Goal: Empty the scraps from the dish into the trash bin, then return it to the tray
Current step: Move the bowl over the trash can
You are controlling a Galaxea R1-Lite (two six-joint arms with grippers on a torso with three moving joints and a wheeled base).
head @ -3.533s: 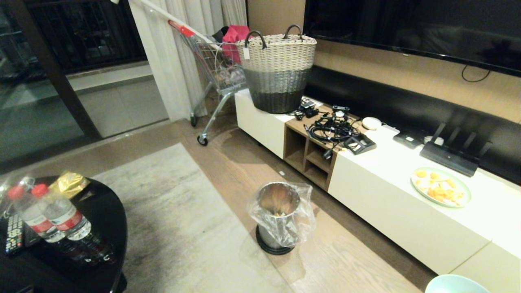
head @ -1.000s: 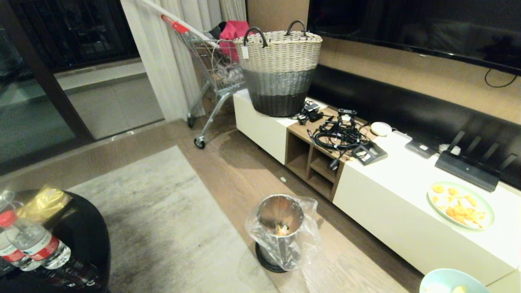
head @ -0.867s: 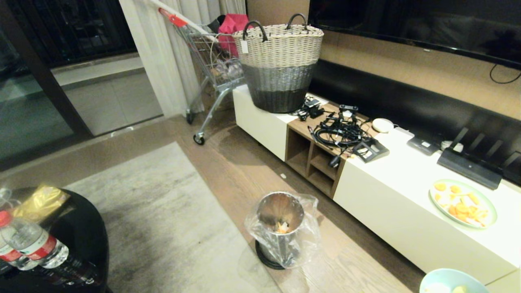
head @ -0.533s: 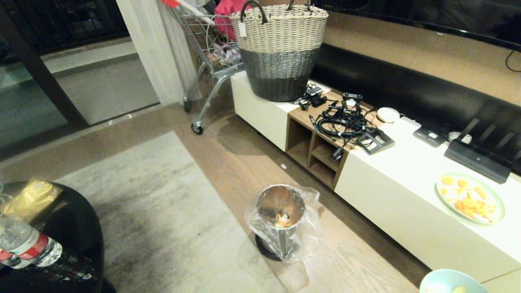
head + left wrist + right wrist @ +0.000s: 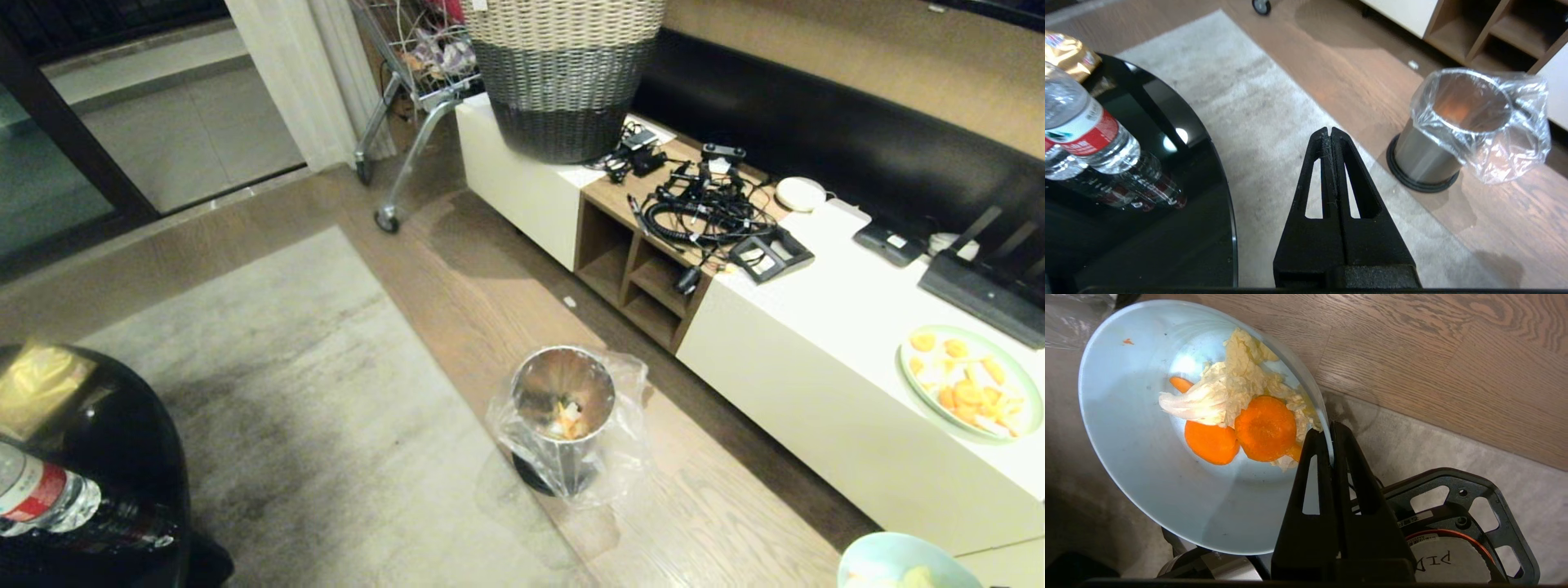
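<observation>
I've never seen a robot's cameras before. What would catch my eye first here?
Probably the pale blue dish, pinched at its rim by the right gripper, with orange slices and pale leafy scraps inside. Next, the shiny steel trash bin with its clear liner, standing on the wooden floor beside the rug, some scraps already inside. The left gripper hangs shut and empty by a black glass table.

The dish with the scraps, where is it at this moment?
The dish is held by its rim in the right hand, low at the head view's right corner, apart from the trash bin and beside the white cabinet.
</observation>
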